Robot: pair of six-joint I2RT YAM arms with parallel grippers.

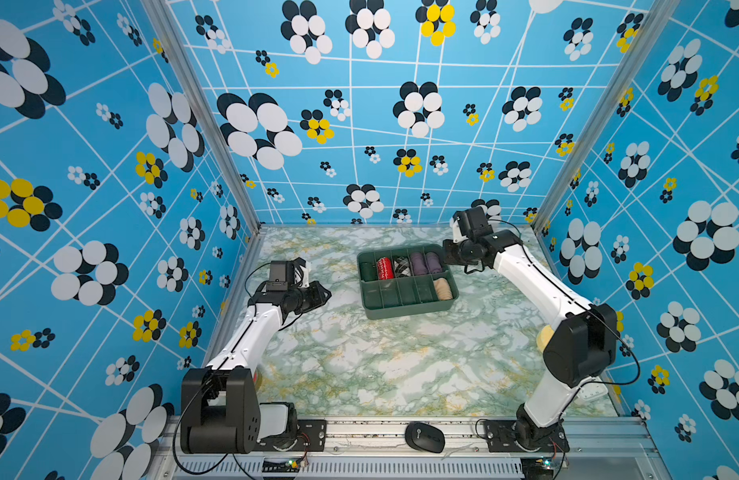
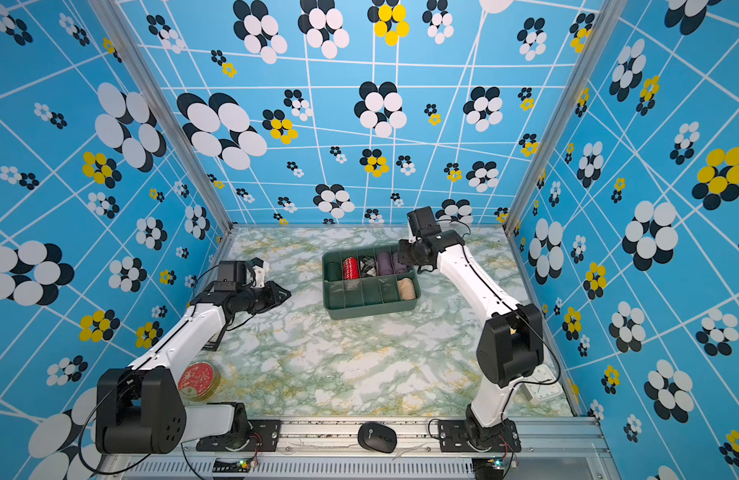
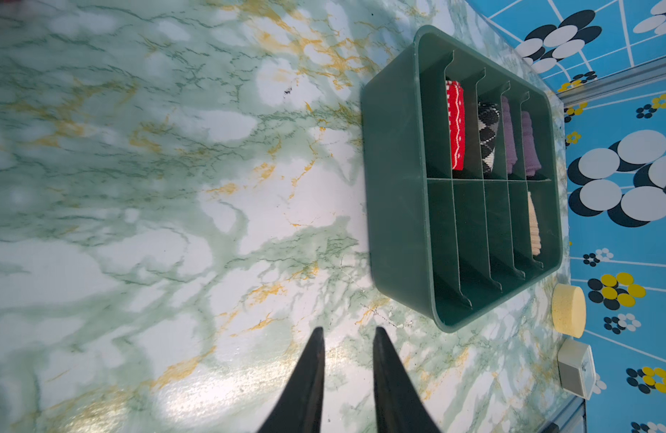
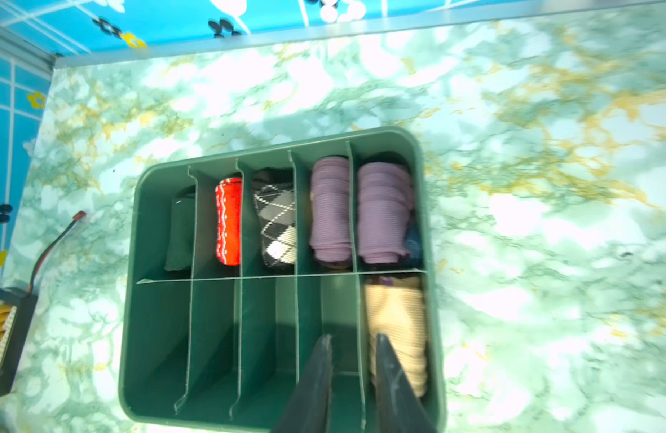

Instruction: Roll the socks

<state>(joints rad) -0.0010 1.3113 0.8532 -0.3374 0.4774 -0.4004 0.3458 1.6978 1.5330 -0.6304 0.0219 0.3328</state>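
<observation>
Marbled tabletop [image 1: 380, 365] | socks [image 4: 398, 326]: tan ribbed roll in green tray [image 4: 211, 330] | left claw [image 3: 348, 333], right claw [image 4: 352, 339]: apart, empty

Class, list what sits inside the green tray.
Far row of the tray: dark green roll, red roll, argyle roll, two purple rolls. Near row: only the tan socks, end compartment. Anything beneath them is covered.

Top views look down from the front — wrist cameras share the tray [image 3: 395, 187].
</observation>
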